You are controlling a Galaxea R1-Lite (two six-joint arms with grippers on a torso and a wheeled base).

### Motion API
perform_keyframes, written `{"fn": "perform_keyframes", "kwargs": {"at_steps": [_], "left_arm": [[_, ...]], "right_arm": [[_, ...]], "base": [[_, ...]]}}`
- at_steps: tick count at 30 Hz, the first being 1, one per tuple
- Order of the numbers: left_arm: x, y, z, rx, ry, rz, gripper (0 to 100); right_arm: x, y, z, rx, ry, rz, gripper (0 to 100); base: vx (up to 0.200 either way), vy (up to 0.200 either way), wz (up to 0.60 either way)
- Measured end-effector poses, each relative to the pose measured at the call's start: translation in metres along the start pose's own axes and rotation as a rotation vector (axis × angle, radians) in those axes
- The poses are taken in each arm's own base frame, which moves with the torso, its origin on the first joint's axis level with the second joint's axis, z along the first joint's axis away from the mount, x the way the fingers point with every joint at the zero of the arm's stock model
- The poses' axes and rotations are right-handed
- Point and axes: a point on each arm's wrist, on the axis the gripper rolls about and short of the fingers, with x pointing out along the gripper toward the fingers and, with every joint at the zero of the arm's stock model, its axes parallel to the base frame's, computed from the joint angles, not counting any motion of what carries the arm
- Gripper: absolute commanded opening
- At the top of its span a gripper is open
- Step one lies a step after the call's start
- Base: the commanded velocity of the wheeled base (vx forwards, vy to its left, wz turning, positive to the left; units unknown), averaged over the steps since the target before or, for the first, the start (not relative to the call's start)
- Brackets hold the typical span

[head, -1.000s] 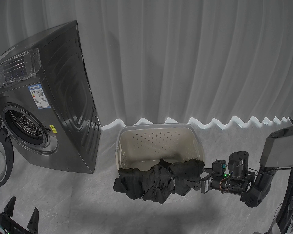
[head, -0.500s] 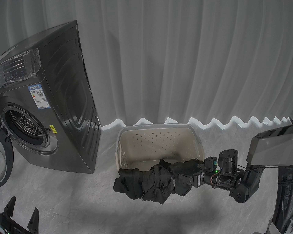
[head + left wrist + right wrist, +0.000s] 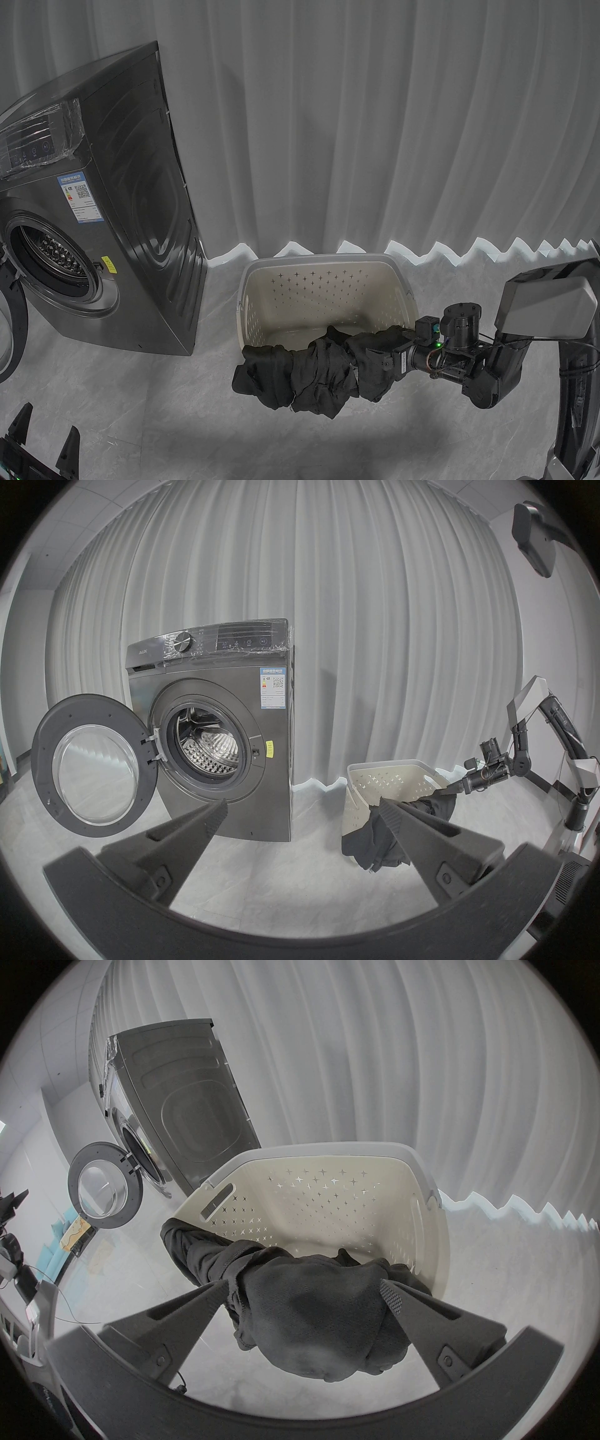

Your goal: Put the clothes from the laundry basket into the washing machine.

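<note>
Black crumpled clothes (image 3: 312, 372) hang over the near edge of the cream plastic basket (image 3: 325, 281); the right gripper (image 3: 382, 364) touches them.

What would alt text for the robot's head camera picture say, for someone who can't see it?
A black crumpled garment hangs over the near rim of a cream perforated plastic laundry basket, with the right gripper open around its end. A grey front-loading washing machine stands to the left, door open, before a white curtain.

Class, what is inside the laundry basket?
The laundry basket shows bare perforated walls and a patch of bare bottom. Dark clothes drape over its near rim, partly outside. They cover the near part of the bottom, so anything lying there cannot be seen.
</note>
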Motion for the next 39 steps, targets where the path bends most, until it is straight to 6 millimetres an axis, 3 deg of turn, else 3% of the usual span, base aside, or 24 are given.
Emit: {"fn": "perform_keyframes", "kwargs": {"at_steps": [39], "left_arm": [[0.000, 0.000, 0.000, -0.001, 0.000, -0.001, 100]], "right_arm": [[0.013, 0.007, -0.016, -0.051, 0.046, 0.024, 100]], "base": [[0.000, 0.000, 0.00]]}}
